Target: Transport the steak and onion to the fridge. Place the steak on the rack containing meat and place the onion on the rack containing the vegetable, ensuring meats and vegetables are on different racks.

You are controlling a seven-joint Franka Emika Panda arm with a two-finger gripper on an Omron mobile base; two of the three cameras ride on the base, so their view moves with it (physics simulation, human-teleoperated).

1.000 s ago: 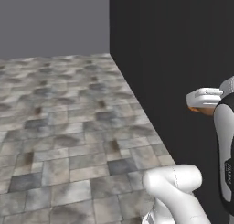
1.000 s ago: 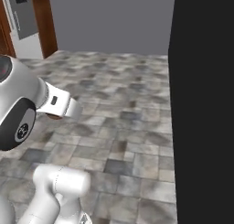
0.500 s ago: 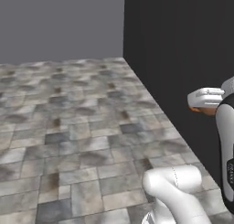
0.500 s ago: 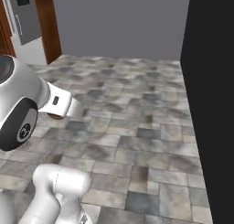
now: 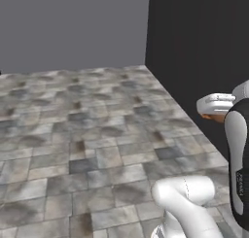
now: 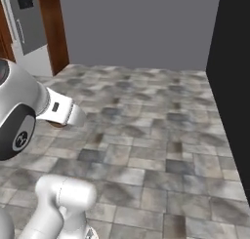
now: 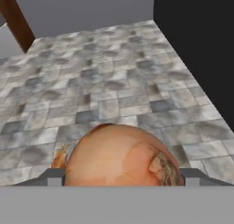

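End effector (image 7: 119, 179): my fingers are clamping the onion (image 7: 121, 157).
Onion: it is sitting between my fingertips, above the tiled floor (image 7: 105, 72).
Surroundings: a dark wall (image 5: 199, 62) is standing at my right.

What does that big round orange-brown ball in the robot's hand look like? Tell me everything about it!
The smooth, round tan-brown onion has a glossy orange-tan skin with faint pale streaks, a darker brown rough patch on its right side and a small wispy orange tuft at its lower left. It sits low in the hand view, right between the small dark tips of the end effector, held above the grey stone-tiled floor.
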